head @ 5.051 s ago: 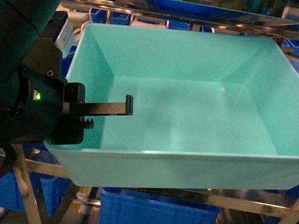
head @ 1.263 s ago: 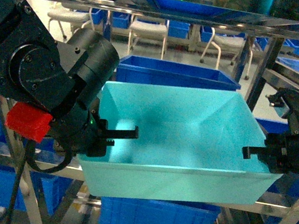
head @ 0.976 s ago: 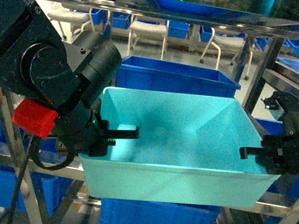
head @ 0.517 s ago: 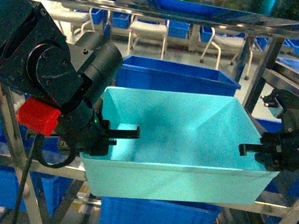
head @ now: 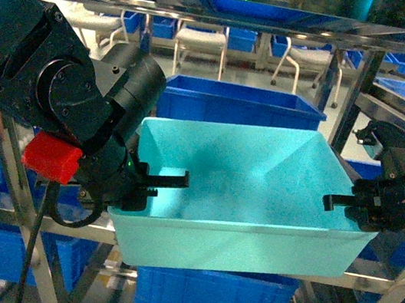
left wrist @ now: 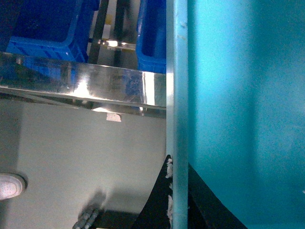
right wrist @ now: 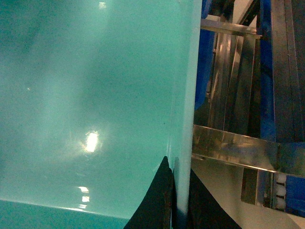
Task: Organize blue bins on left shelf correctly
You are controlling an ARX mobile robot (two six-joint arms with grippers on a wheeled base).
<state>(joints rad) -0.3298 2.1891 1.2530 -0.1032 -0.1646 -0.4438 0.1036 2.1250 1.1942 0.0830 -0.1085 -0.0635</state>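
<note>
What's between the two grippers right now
The turquoise bin: the left gripper clamps its left wall, the right gripper its right wall. The bin is empty, as the head view shows.

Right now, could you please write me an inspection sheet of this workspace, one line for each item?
Surface: steel shelf rail runs under the tub's front.
Job's things: turquoise tub empty, carried at shelf height; royal-blue crates behind and below.
Clutter: nothing seen.
Grippers: left gripper and right gripper each clamp a side wall, one of the fingers inside, one outside.
Cables: black cable hangs under the left arm.
Surroundings: white chairs beyond the rack; a white shoe on the floor.
</note>
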